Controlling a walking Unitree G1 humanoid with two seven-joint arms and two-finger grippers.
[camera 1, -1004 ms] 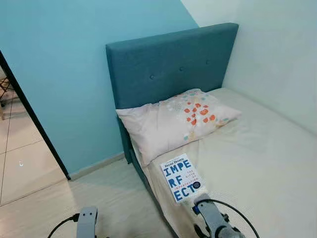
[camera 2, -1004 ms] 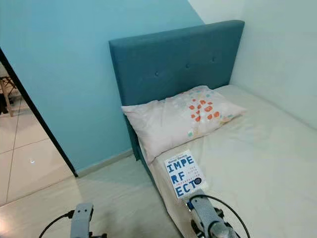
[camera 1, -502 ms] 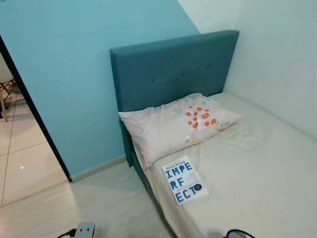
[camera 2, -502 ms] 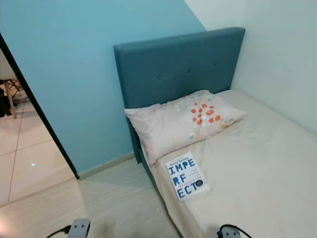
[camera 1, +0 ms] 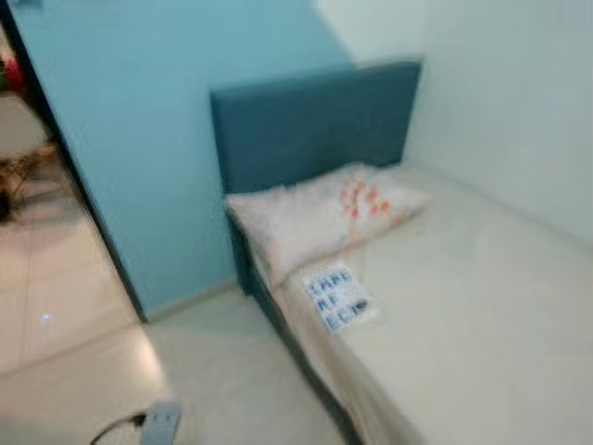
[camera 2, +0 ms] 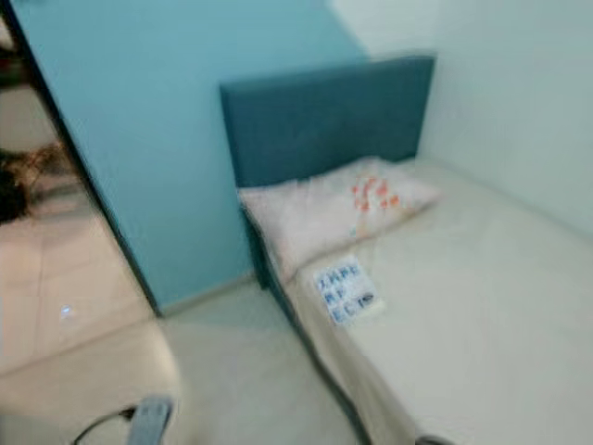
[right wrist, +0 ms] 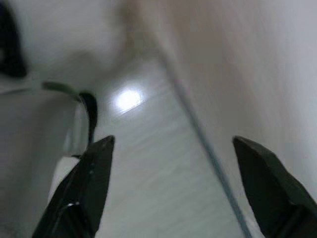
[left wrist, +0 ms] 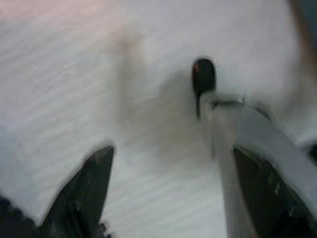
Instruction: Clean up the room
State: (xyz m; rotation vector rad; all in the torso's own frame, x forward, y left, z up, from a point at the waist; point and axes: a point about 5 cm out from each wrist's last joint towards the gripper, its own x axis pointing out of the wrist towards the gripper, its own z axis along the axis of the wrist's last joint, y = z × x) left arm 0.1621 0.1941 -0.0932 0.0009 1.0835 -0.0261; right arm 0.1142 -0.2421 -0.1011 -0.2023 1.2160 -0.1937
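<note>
A white book with blue letters [camera 1: 338, 298] lies flat on the bed near its edge, just below a pale pillow with orange dots [camera 1: 320, 215]. Both eye views are blurred. My left arm [camera 1: 162, 422] hangs low over the floor beside the bed. In the left wrist view my left gripper [left wrist: 168, 198] is open above pale floor, nothing between its fingers [left wrist: 81, 196]. In the right wrist view my right gripper [right wrist: 178, 193] is open too, over pale floor beside the bed's side, and holds nothing.
The bed [camera 1: 482, 315] with a teal headboard [camera 1: 310, 125] stands in the corner against a white wall. A blue wall runs on the left, with a doorway [camera 1: 37, 241] onto a tiled floor. Pale floor lies between doorway and bed.
The whole picture has shifted and blurred, so the camera is moving. The right arm, near the book a second ago, is down at the frame's edge. The book lies unmoved.
</note>
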